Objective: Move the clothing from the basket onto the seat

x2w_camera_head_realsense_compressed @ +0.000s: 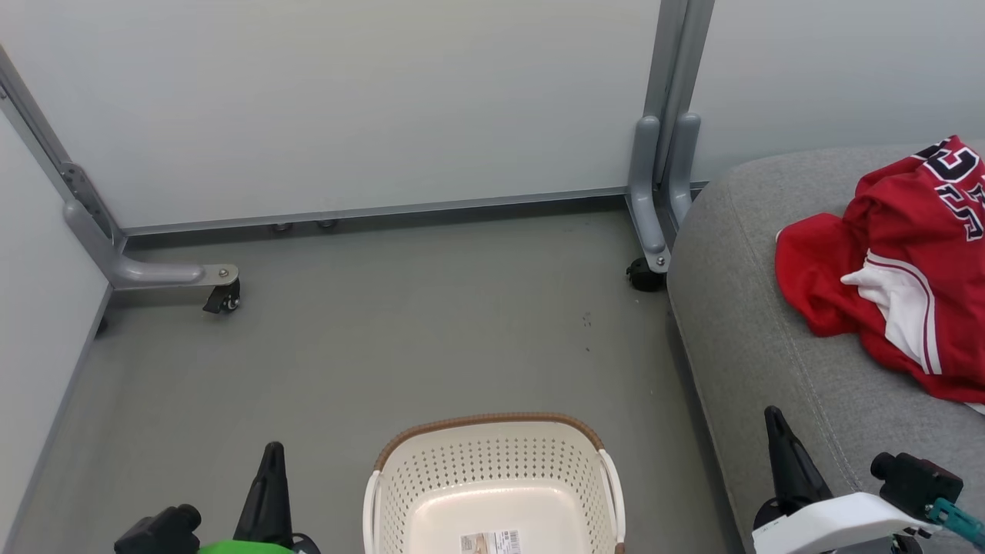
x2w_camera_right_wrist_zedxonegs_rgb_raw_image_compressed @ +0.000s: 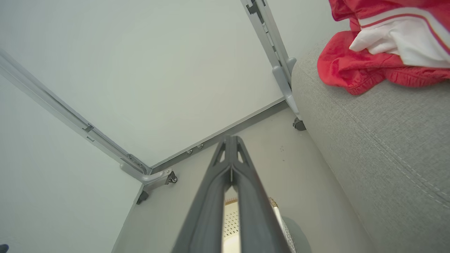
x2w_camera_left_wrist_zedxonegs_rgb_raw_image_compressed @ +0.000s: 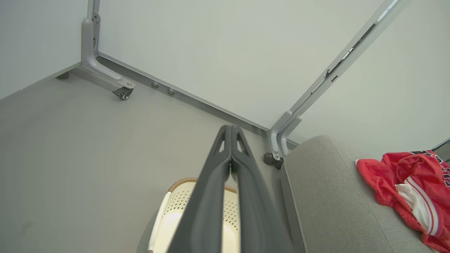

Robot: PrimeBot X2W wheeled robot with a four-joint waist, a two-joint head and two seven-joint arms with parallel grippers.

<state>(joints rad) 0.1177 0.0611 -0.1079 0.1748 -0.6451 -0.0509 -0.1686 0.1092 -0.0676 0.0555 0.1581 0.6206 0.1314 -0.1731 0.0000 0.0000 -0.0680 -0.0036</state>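
Note:
Red clothing (x2w_camera_head_realsense_compressed: 896, 269) lies bunched on the grey seat (x2w_camera_head_realsense_compressed: 754, 338) at the right; white trim and black-and-white lettering show on it. The same clothing (x2w_camera_left_wrist_zedxonegs_rgb_raw_image_compressed: 407, 182) (x2w_camera_right_wrist_zedxonegs_rgb_raw_image_compressed: 383, 45) lies on the seat (x2w_camera_left_wrist_zedxonegs_rgb_raw_image_compressed: 330, 196) (x2w_camera_right_wrist_zedxonegs_rgb_raw_image_compressed: 379, 140) in both wrist views. The cream perforated basket (x2w_camera_head_realsense_compressed: 492, 469) with a brown rim stands on the floor at the bottom centre, nothing but a label inside. My left gripper (x2w_camera_head_realsense_compressed: 272, 454) is shut, left of the basket. My right gripper (x2w_camera_head_realsense_compressed: 772, 419) is shut, over the seat's front edge. Both wrist views show fingers pressed together: left gripper (x2w_camera_left_wrist_zedxonegs_rgb_raw_image_compressed: 231, 131), right gripper (x2w_camera_right_wrist_zedxonegs_rgb_raw_image_compressed: 231, 140).
Grey floor (x2w_camera_head_realsense_compressed: 385, 338) spreads between basket and wall panels. Panel frame legs with castors stand at the back left (x2w_camera_head_realsense_compressed: 219, 296) and beside the seat's far corner (x2w_camera_head_realsense_compressed: 645, 275).

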